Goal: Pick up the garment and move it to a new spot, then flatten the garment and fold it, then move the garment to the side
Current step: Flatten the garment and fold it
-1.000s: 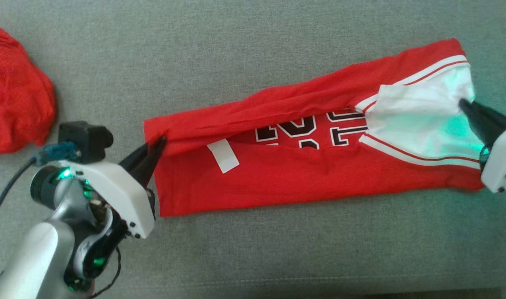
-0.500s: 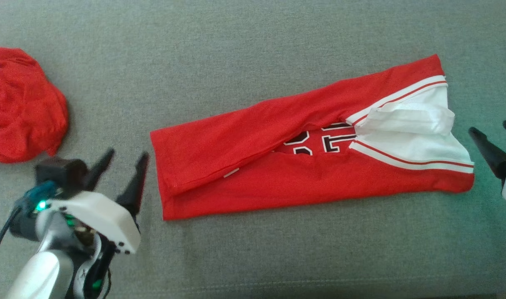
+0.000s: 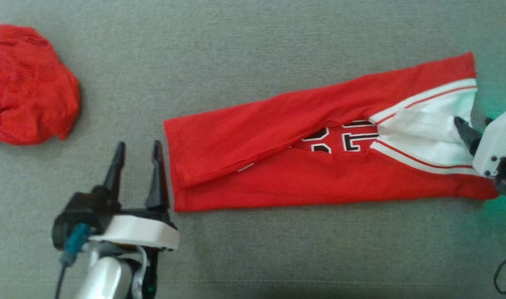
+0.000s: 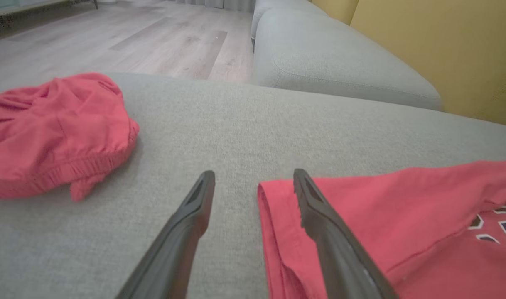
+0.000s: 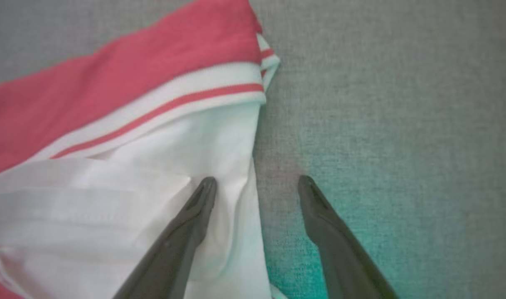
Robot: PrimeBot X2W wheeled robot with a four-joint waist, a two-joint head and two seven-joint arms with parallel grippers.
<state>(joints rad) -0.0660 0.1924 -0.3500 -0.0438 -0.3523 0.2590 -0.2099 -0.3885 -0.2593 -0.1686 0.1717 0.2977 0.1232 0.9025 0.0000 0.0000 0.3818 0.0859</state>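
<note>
Two garments (image 3: 278, 124) on grey cushion (image 3: 253, 50); wooden floor (image 4: 153, 37) beyond.

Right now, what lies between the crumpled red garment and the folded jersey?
Bare grey cushion separates crumpled red garment from jersey in head view; open left hand sits just below that gap.

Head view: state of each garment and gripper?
jersey: folded lengthwise, lying flat, not held
red heap: crumpled, lying apart at left
left gripper: open, empty, beside jersey's hem end
right gripper: open, empty, one finger over jersey's white end
</note>
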